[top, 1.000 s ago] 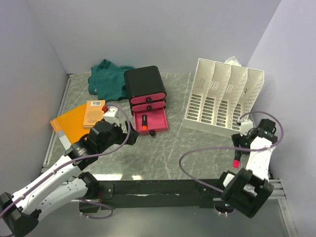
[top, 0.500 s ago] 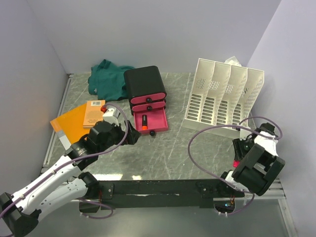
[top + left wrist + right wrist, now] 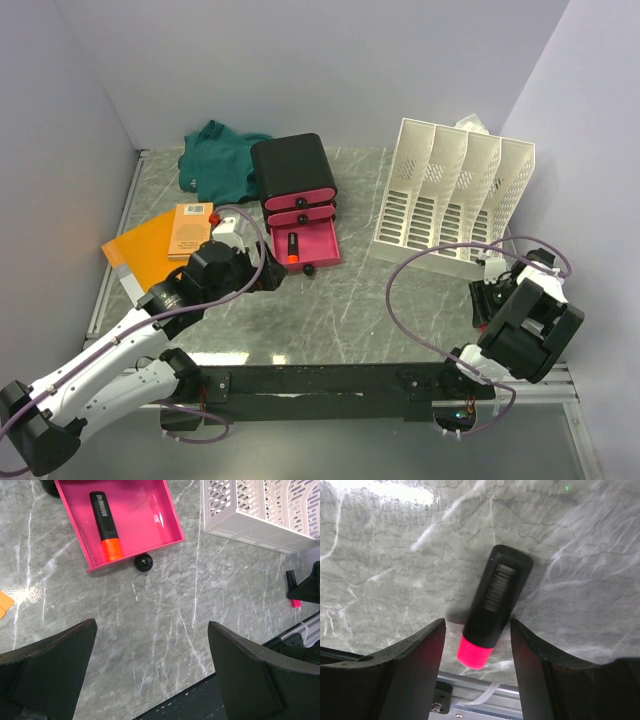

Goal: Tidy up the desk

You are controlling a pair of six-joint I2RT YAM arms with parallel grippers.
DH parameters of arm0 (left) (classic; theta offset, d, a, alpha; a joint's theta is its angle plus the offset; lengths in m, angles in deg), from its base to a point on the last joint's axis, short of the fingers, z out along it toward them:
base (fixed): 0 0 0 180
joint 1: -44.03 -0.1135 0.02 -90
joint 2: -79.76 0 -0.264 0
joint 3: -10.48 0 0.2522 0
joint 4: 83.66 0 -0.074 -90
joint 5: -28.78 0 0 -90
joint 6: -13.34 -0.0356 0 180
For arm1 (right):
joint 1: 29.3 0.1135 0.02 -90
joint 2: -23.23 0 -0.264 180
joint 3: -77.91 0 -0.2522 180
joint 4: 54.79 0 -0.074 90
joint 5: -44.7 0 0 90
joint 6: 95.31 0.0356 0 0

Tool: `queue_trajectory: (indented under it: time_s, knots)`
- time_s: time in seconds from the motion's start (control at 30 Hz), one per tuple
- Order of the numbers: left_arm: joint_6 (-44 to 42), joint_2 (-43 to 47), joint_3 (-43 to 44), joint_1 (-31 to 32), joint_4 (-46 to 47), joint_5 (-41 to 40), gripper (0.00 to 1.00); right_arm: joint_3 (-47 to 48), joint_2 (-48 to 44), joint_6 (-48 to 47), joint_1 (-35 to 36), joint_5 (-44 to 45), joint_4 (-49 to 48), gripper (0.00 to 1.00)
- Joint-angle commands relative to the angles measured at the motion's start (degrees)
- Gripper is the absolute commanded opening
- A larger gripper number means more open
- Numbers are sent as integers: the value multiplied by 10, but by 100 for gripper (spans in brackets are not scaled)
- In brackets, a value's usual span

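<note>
The grey-green marble desk [image 3: 380,300] holds scattered items. A black highlighter with a pink cap [image 3: 492,605] lies on the desk near its front right edge. My right gripper [image 3: 477,630] is open and low over it, one finger on each side of its capped end. The same highlighter shows in the left wrist view [image 3: 294,594]. In the top view my right arm [image 3: 525,320] hides it. My left gripper [image 3: 151,625] is open and empty above bare desk, just in front of the open pink drawer [image 3: 125,515]. That drawer holds a black and orange highlighter [image 3: 106,527].
A black drawer box with pink fronts [image 3: 295,170] stands at the back centre with its bottom drawer pulled out. A white slotted file rack [image 3: 450,195] stands at the back right. A green cloth [image 3: 215,160] and orange books [image 3: 150,245] lie at the left.
My right arm has folded down and set its open gripper over the pink-capped highlighter, hiding it from above. My left gripper has shifted slightly right towards the drawer.
</note>
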Motion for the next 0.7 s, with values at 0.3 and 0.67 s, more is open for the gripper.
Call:
queue_trajectory:
  time_s: [0.3, 0.67]
  knots:
    - [19, 14, 15, -2, 8, 0, 99, 0, 1, -23, 22, 48, -21, 19]
    - [19, 26, 13, -2, 3, -27, 99, 31, -116, -122, 183, -66, 143, 0]
